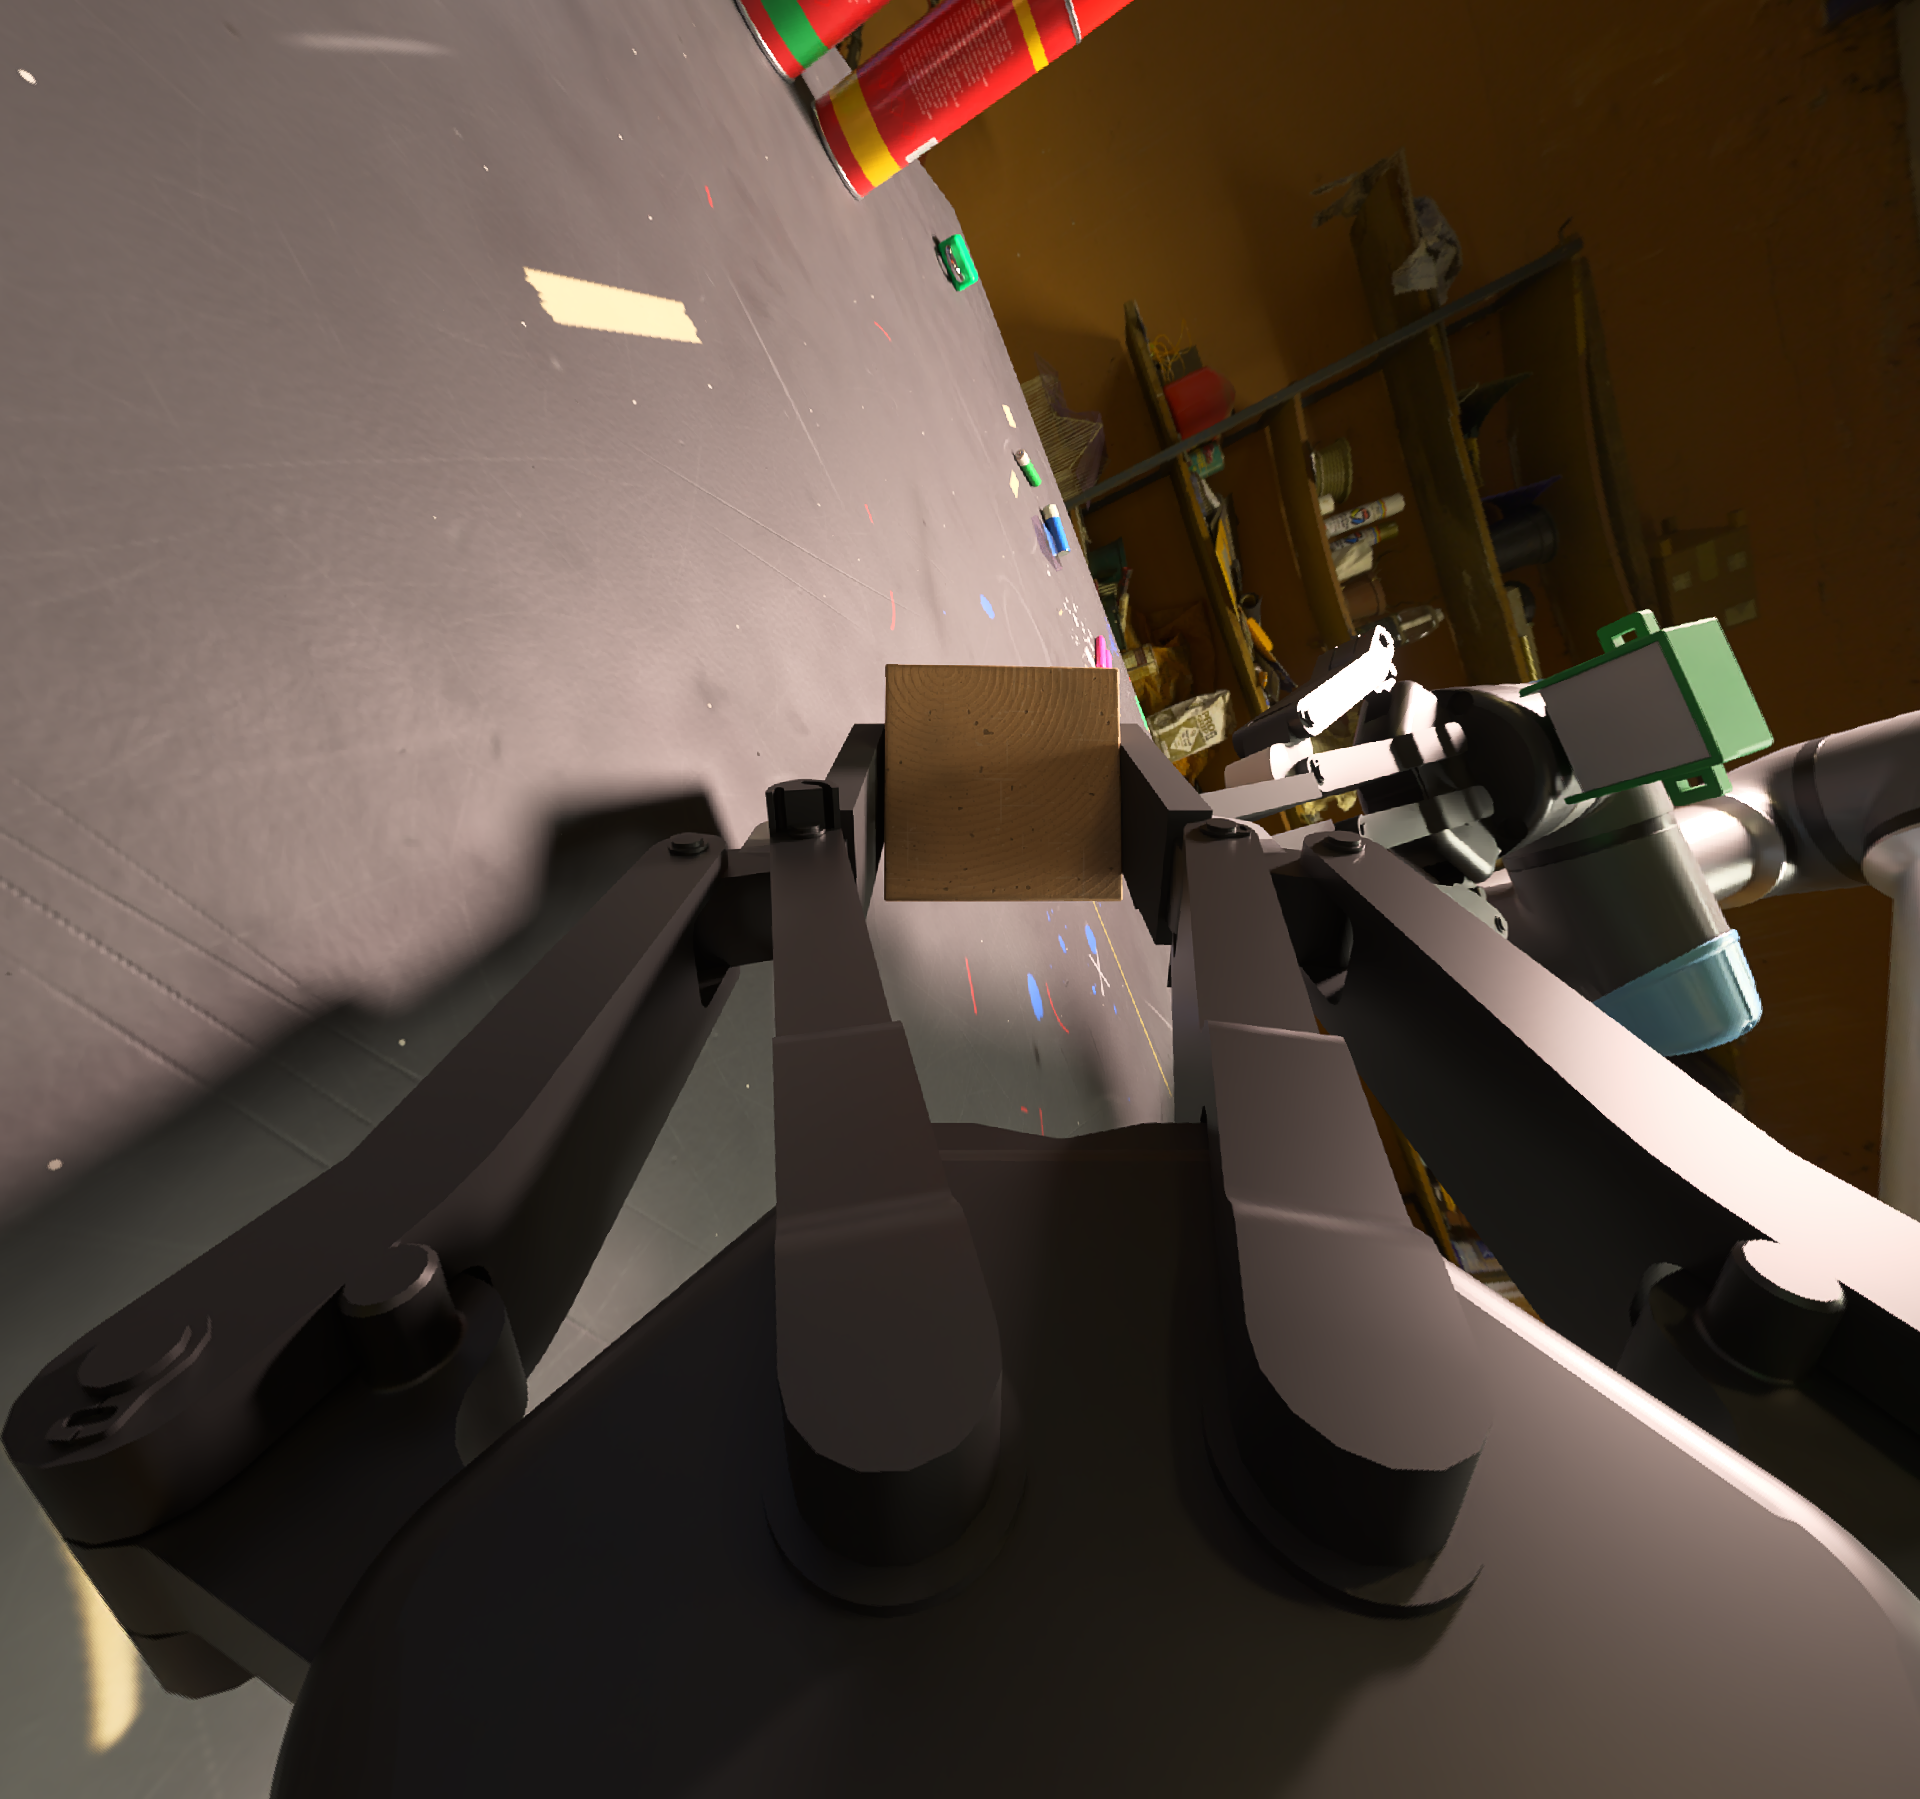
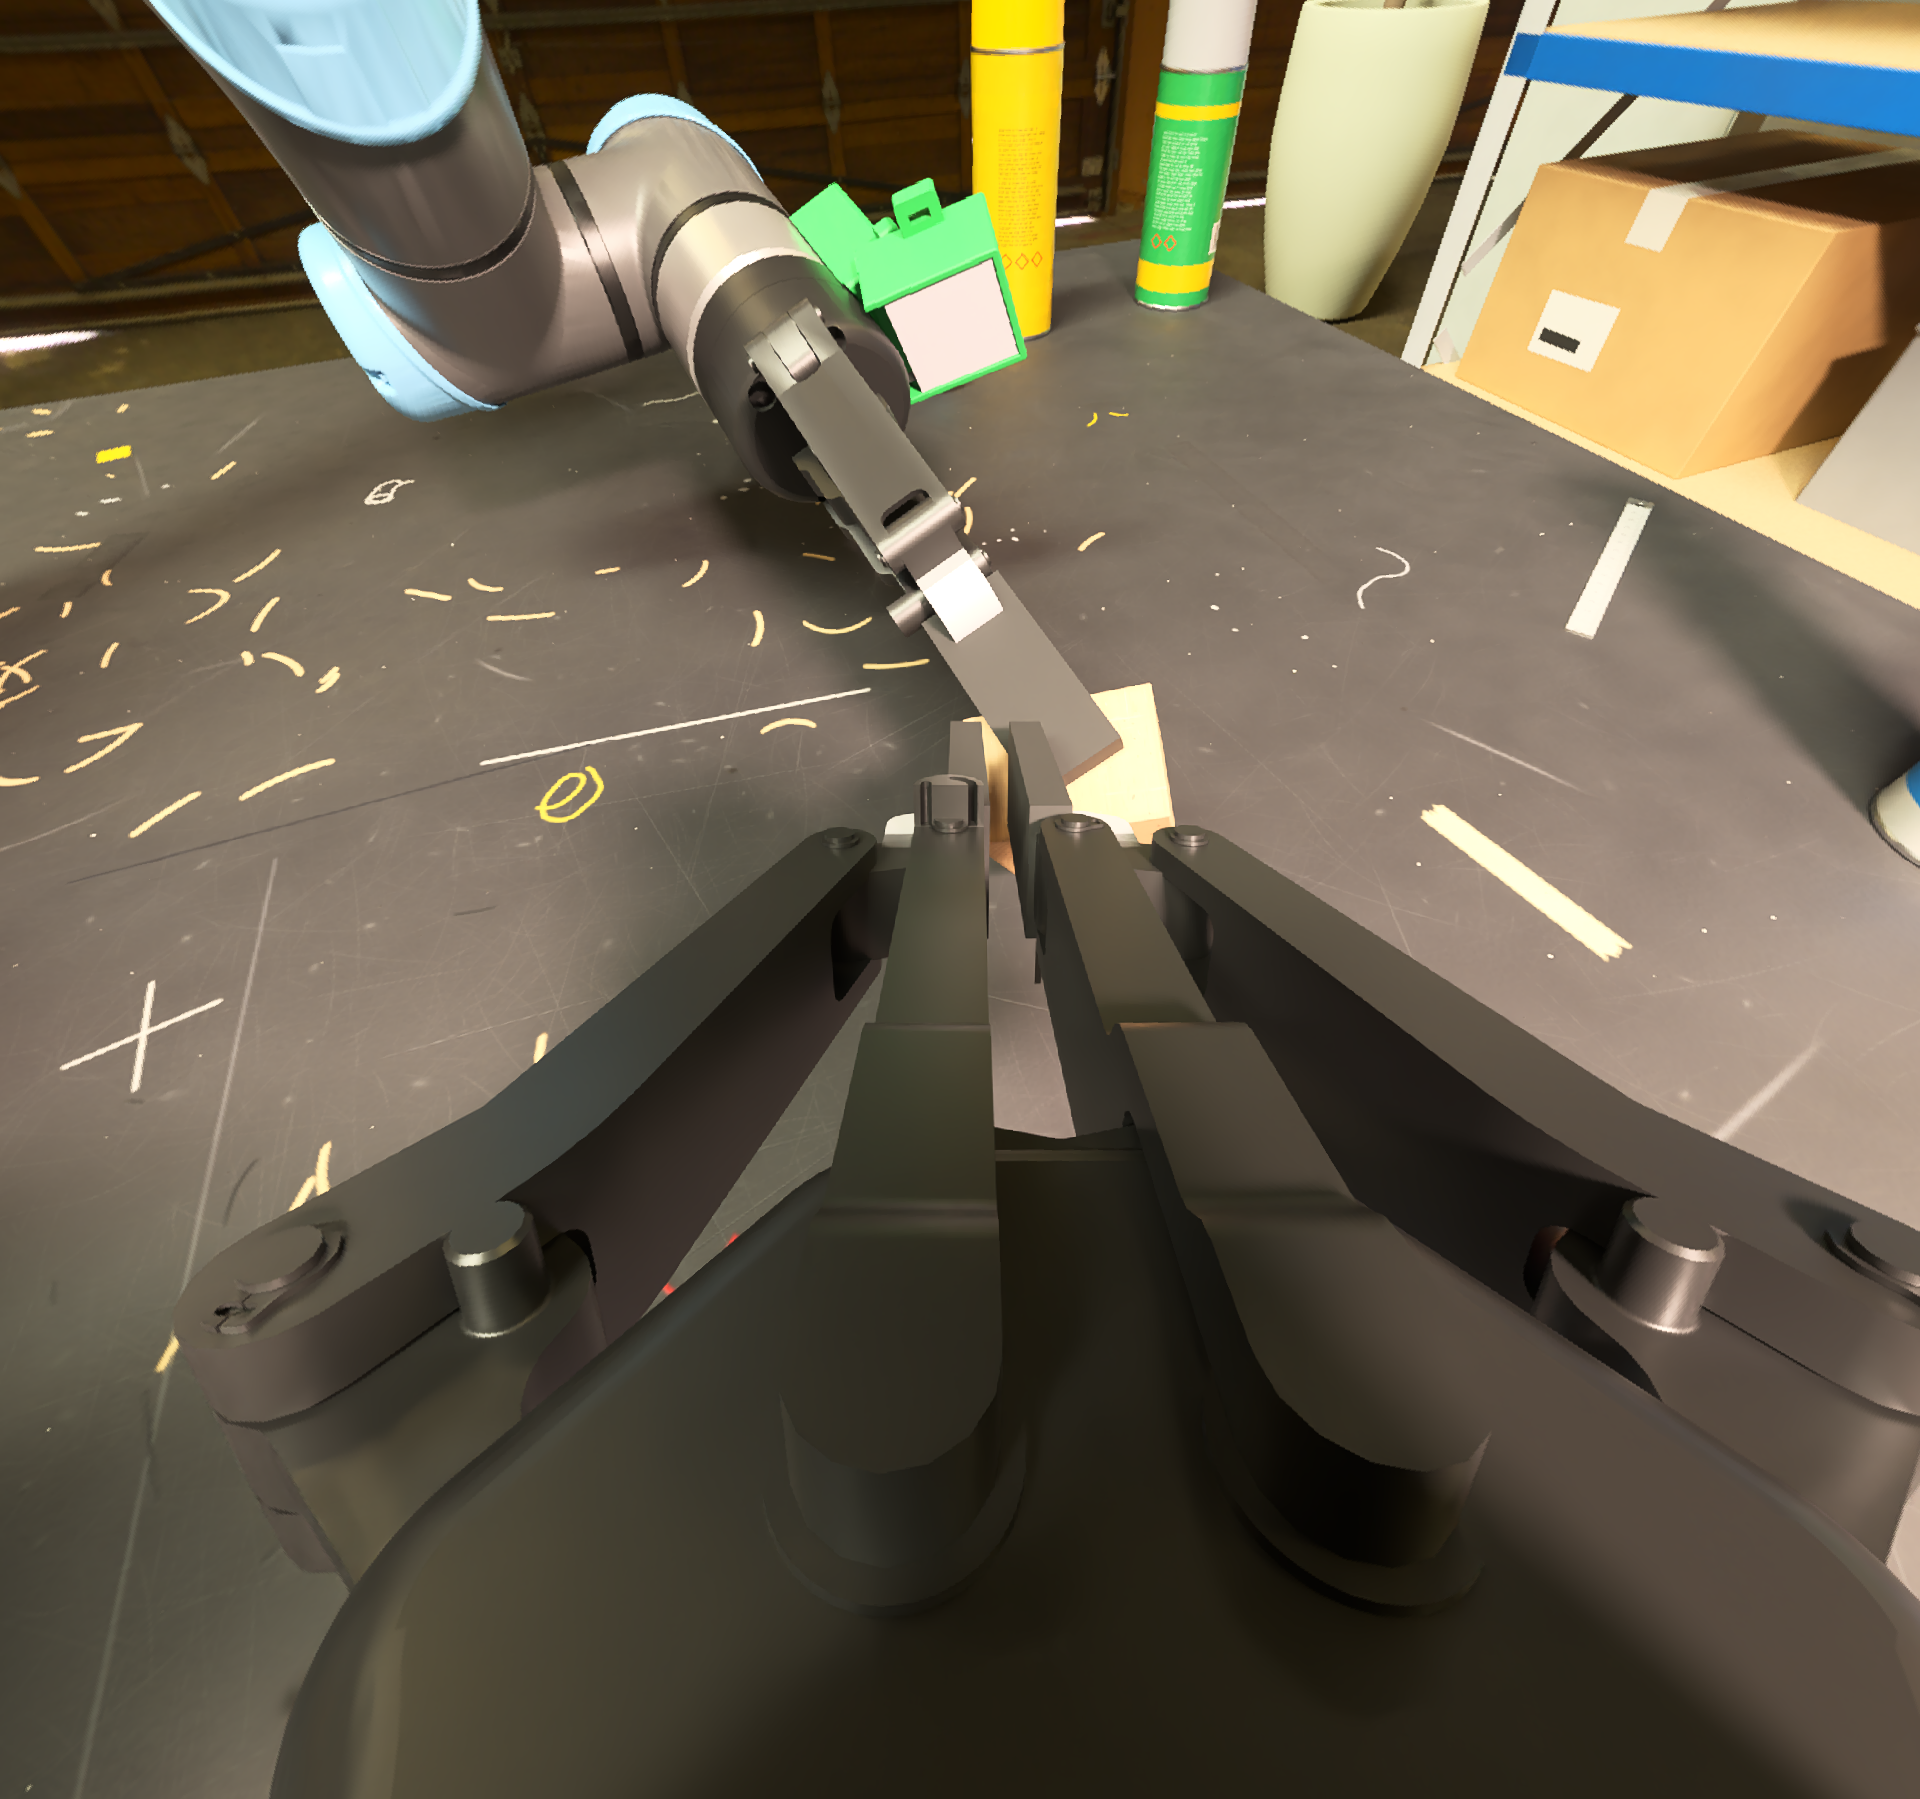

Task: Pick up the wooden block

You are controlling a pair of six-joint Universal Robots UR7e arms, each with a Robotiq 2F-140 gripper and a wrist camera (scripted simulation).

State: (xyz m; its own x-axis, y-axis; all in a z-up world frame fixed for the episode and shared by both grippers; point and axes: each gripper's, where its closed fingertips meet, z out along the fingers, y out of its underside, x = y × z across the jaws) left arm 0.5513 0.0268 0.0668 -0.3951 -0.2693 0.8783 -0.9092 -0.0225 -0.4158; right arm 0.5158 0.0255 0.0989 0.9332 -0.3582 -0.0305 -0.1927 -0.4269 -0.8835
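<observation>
The left gripper [image 1: 1003, 793] grips the wooden block [image 1: 1003, 785] above the grey bench [image 1: 364, 502]; the right gripper [image 2: 1000, 778] is nearly closed, empty.

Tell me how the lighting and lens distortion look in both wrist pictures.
Left wrist view: warm light, the left hand casting a hard dark shadow across the grey table, its far edge curved by the wide lens; the square light-brown wooden block is sharp. Right wrist view: brighter, more even light, and the tall yellow spray can looks sharp.
</observation>
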